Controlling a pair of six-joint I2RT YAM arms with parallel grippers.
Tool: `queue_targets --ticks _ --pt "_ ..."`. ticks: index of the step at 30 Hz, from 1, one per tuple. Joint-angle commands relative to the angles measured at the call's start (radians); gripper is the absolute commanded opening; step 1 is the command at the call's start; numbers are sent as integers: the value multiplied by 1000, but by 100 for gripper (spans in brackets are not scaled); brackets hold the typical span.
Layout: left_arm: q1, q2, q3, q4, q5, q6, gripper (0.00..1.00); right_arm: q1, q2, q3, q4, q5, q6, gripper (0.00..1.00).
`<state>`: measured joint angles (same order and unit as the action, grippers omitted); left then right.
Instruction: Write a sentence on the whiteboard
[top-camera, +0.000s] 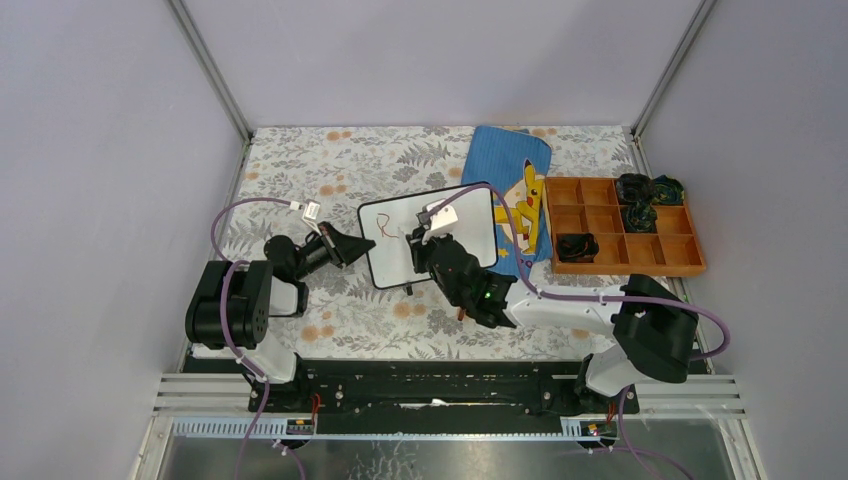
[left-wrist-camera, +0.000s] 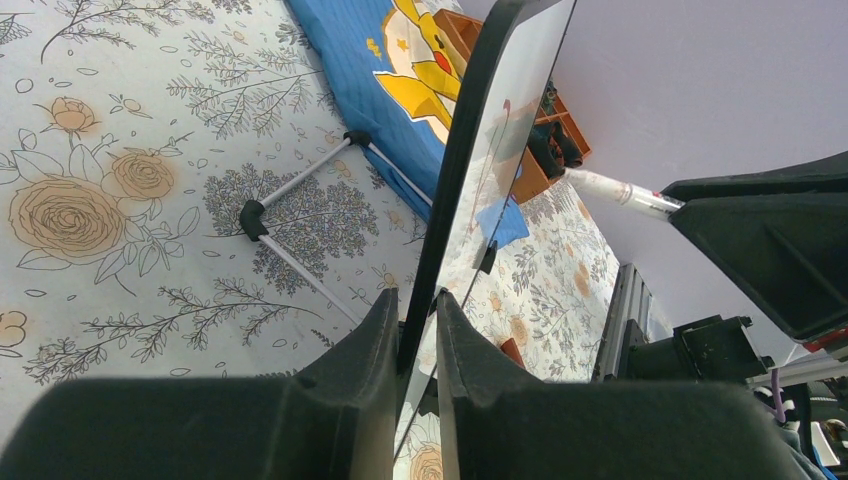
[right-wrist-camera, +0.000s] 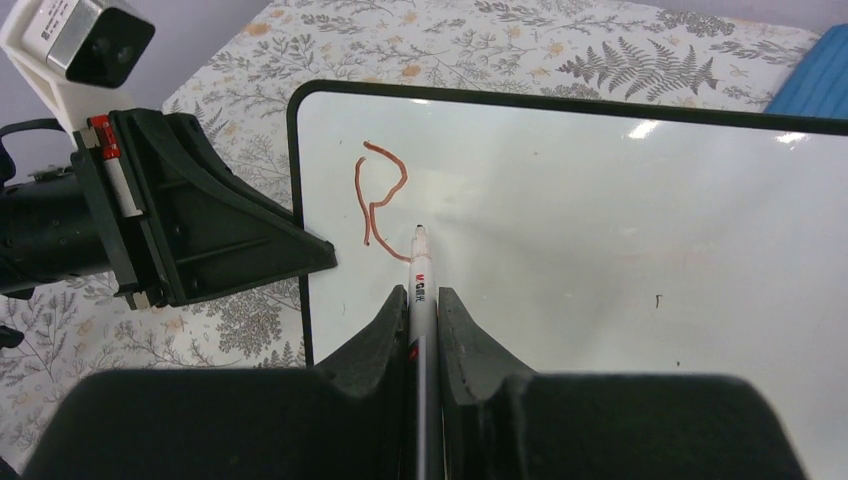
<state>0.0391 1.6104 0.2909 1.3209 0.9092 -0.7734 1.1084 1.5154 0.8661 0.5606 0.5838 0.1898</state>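
Board position: your small white rectangular whiteboard with the thin black frame (top-camera: 440, 215) stands near the middle of the overhead frame on the floral tablecloth (top-camera: 300, 170). It is tilted up on its feet. Its right end overlaps the blue cloth pouch with the yellow cartoon figure (top-camera: 510, 165).
Long axis: it runs left to right across the overhead frame, from the left arm's side toward the pouch.
Left fingers: the left gripper (left-wrist-camera: 418, 300) is pinched on the board's left edge. In the left wrist view the black frame rises out of the narrow gap between the two fingers.
Right fingers: the right gripper (right-wrist-camera: 422, 295) is clamped on a slim white marker (right-wrist-camera: 420, 270), which points up the frame at the board face.
Tip and writing: the marker tip sits just right of a red hand-drawn "R" (right-wrist-camera: 380, 195) in the upper left part of the board. You cannot tell from these views whether the tip is touching.
Relation that matters: the bare white surface lies to the right of the tip, along the long axis and away from the left gripper.
Nearer arm: the right arm is over the board face; the left only braces the edge.
Progress: one letter shows, so you are probably only at the start of the sentence.
Next stroke: it probably belongs just right of the "R". Press lightly, since a hard push could rock the tilted board.
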Motion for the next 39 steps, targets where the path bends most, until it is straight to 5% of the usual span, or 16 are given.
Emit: queue_targets --ticks 1,39 --pt "-10 -8 6 -47 -10 28 0 -17 0 68 73 11 -15 0" --pt "-13 -12 8 -61 -10 38 0 -76 62 90 8 -10 28 0"
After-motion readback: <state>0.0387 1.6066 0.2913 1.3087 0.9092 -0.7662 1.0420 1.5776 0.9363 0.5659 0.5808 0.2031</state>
